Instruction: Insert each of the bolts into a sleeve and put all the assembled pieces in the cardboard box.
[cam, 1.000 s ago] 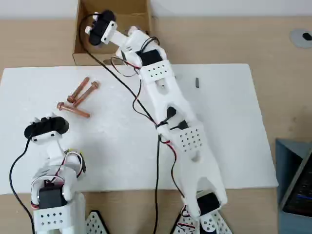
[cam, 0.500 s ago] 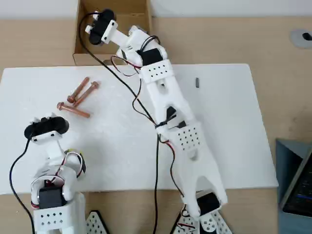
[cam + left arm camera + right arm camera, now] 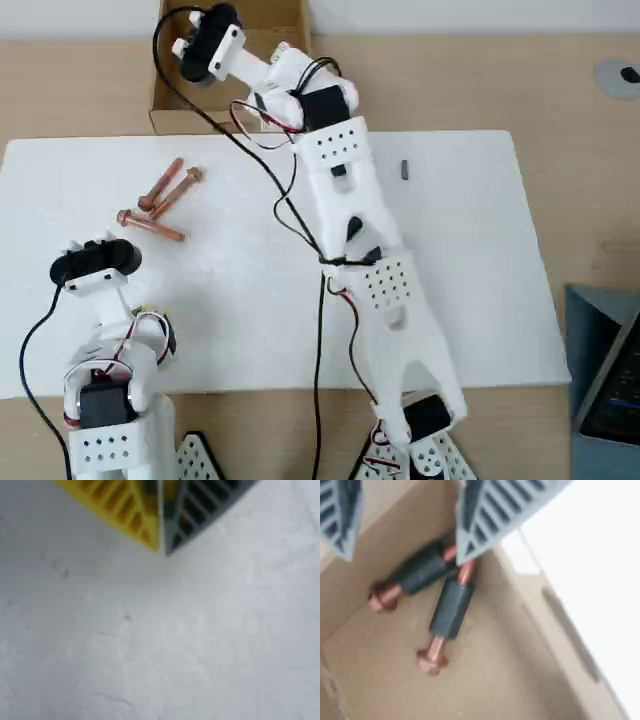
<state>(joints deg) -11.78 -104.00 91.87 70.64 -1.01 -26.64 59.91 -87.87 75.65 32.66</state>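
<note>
Right arm pushed deeper over the cardboard box; my right jaws gape, released, above two sleeved bolts inside; my left jaws sit clenched over white mat.

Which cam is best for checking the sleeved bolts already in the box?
Right wrist view: it looks into the cardboard box, where two sleeved bolts lie close together on its floor. In the high view the right arm covers much of the box's inside. The left wrist view faces the white mat.
</note>
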